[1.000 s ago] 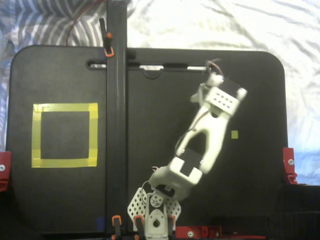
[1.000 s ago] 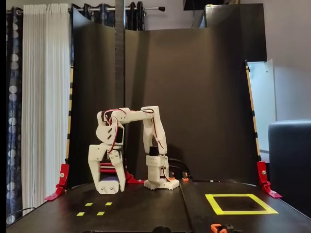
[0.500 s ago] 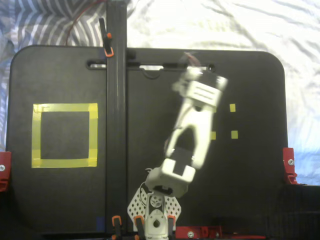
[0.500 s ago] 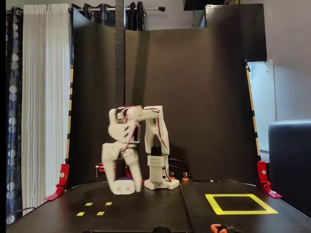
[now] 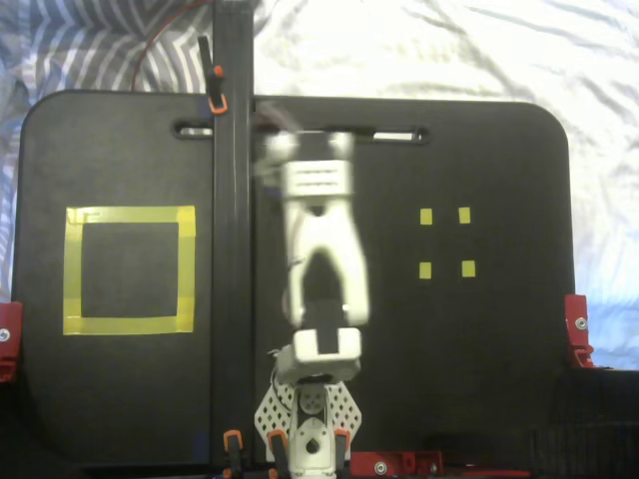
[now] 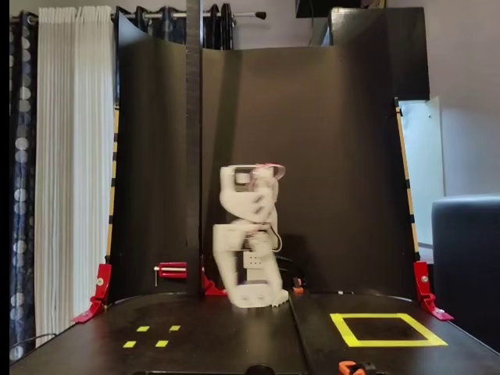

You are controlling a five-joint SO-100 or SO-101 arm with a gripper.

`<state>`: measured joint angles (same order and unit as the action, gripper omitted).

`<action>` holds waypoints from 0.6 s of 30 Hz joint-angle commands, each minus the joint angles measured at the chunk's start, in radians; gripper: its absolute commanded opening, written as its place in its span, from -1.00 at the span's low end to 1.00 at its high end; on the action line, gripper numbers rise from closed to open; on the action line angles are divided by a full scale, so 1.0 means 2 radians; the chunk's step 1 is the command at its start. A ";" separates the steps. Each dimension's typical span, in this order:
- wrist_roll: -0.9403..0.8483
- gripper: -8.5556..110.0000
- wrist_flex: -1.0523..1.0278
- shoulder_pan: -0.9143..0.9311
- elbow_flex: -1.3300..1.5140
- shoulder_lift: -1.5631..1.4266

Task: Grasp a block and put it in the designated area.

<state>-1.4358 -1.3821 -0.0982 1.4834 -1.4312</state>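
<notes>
Looking at both fixed views, I'm seeing the arm [image 5: 319, 269] blurred mid-board, gripper [image 6: 251, 294] low, far out from the base; most likely clenched on something. Designated area [image 5: 129, 269] at 9 o'clock is holding nothing.

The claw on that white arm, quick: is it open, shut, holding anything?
Gripper: motion-blurred in both fixed views, but partly open and most likely holding something.
</notes>
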 commanded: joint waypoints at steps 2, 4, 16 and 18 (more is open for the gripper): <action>0.041 -0.47 0.004 -0.048 0.001 -0.033; 0.059 -0.47 0.004 -0.071 0.001 -0.034; 0.160 -0.47 0.002 -0.194 0.015 -0.035; 0.179 -0.47 0.001 -0.216 0.018 -0.035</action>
<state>-1.1045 -1.3760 -0.4924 1.5186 -1.4419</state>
